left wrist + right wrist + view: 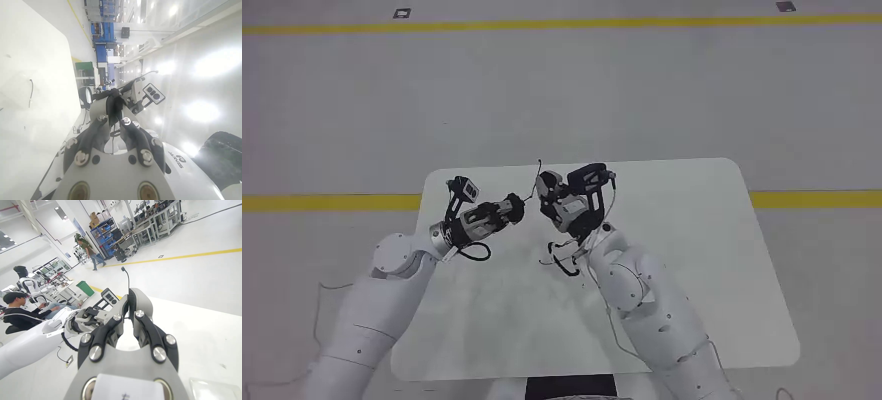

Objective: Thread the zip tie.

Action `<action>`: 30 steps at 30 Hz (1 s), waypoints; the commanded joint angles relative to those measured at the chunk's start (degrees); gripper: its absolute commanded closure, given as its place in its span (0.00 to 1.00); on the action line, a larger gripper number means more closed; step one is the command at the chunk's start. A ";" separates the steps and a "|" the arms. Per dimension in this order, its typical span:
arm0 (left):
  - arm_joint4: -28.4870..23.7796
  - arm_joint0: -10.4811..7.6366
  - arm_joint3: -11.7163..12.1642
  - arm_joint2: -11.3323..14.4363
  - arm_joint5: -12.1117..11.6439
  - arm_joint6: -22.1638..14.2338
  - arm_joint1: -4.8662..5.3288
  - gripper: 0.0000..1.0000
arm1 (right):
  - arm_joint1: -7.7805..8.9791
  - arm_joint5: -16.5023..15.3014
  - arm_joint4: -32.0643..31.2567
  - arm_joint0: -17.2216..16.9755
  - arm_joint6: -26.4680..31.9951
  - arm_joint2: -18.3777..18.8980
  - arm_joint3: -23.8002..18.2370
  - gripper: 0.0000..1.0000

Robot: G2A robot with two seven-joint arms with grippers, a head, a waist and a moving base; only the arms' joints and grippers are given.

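Observation:
Both arms meet above the far part of the white table [692, 300], left of its middle. My right gripper [129, 295] is shut on a thin black zip tie [128, 279], whose head end sticks out past the fingertips. In the top view the zip tie [538, 172] rises just beyond the right gripper [547, 190]. My left gripper [517, 206] sits tip to tip with it. In the left wrist view the left gripper [113, 94] is shut, with a thin black strap running back between its fingers [98, 113]. The right gripper [132, 91] shows right behind it, the zip tie [151, 72] poking out.
A second black zip tie [31, 91] lies loose on the table [28, 47]. A clear plastic bag [208, 386] rests on the table near the right arm. The table's far right half [712, 220] is bare.

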 commanded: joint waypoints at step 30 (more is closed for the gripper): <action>0.00 0.00 0.00 0.00 0.00 0.00 0.00 1.00 | 0.80 1.77 0.16 0.68 -1.18 -1.24 0.92 1.00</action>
